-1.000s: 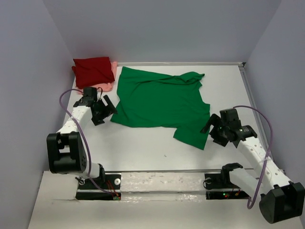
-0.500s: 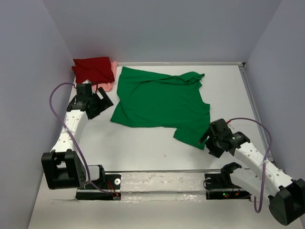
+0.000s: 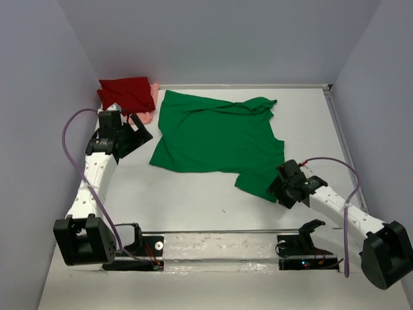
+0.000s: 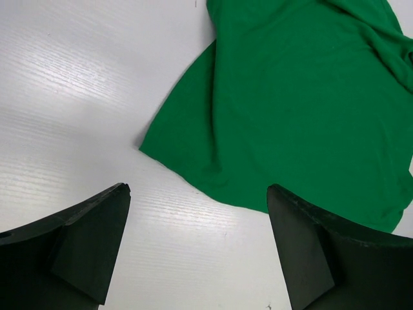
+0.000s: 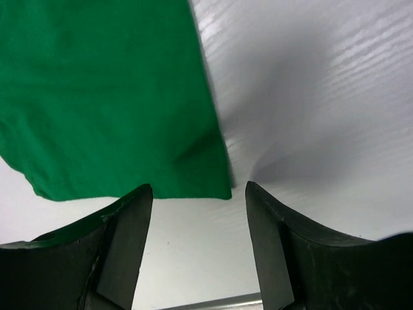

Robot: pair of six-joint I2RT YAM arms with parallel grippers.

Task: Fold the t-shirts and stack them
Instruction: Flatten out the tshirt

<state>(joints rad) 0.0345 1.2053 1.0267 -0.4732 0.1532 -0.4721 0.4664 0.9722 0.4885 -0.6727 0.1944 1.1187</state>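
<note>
A bright green t-shirt [image 3: 216, 139] lies spread and a little wrinkled across the middle of the table. At the back left, a folded dark red t-shirt [image 3: 128, 93] rests on a salmon pink t-shirt [image 3: 146, 118], which shows only along its edges. My left gripper [image 3: 137, 137] is open just in front of that stack. In the left wrist view it [image 4: 197, 190] hovers over bare table near the green shirt's [image 4: 303, 110] lower left corner. My right gripper [image 3: 279, 187] is open at the near right sleeve. In the right wrist view the green cloth's [image 5: 110, 97] corner lies at its fingertips [image 5: 197, 187], ungripped.
Grey walls close in the table on the left, back and right. A raised rim [image 3: 245, 86] runs along the back edge. A metal rail [image 3: 219, 242] with the arm bases crosses the near edge. Purple cables loop beside each arm.
The left arm has swung back and to the left, toward the red and pink stack. The right gripper has dropped toward the near left onto the sleeve corner, and its jaws have narrowed somewhat.
</note>
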